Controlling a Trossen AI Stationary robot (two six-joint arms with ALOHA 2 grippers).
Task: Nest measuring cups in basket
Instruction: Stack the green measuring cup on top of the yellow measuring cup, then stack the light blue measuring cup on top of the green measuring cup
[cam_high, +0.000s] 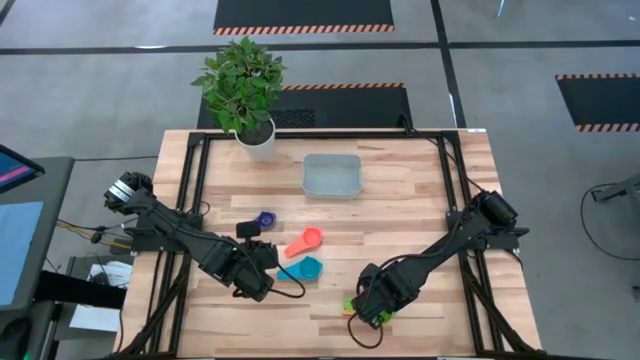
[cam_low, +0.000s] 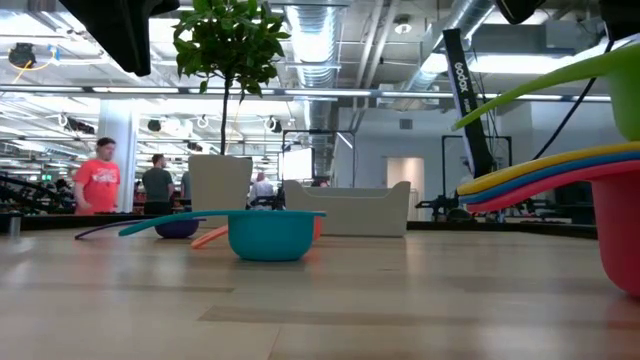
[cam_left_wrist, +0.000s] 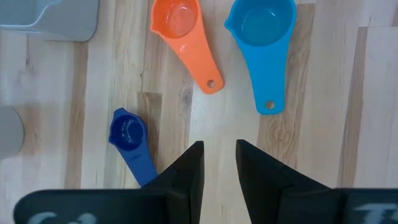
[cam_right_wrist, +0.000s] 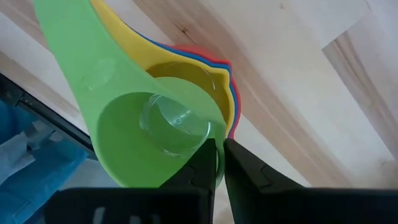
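Note:
My right gripper (cam_right_wrist: 216, 152) is near the table's front edge (cam_high: 372, 308), shut on the green cup (cam_right_wrist: 134, 134). The green cup is tilted over a nested stack of yellow (cam_right_wrist: 186, 74), blue and red cups (cam_low: 620, 225). My left gripper (cam_left_wrist: 219, 163) is open and empty above the table, left of centre (cam_high: 255, 268). Beyond it the dark blue cup (cam_left_wrist: 127, 134), the orange cup (cam_left_wrist: 180, 25) and the light blue cup (cam_left_wrist: 261, 28) lie apart, bowls up. The basket (cam_high: 332, 175) stands at the table's middle back. My right gripper pinches the green cup's bowl rim (cam_right_wrist: 214, 134) on the side opposite the handle, one finger inside the bowl and one outside. The cup is tilted, its handle (cam_low: 540, 85) slanting down from the bowl above the stack's handles. Whether its bowl touches the yellow cup, I cannot tell.
A white plant pot (cam_high: 256, 140) with a leafy plant stands at the back left of the table. Bare wood lies between the loose cups and the basket. People stand in the room far beyond the table (cam_low: 98, 180).

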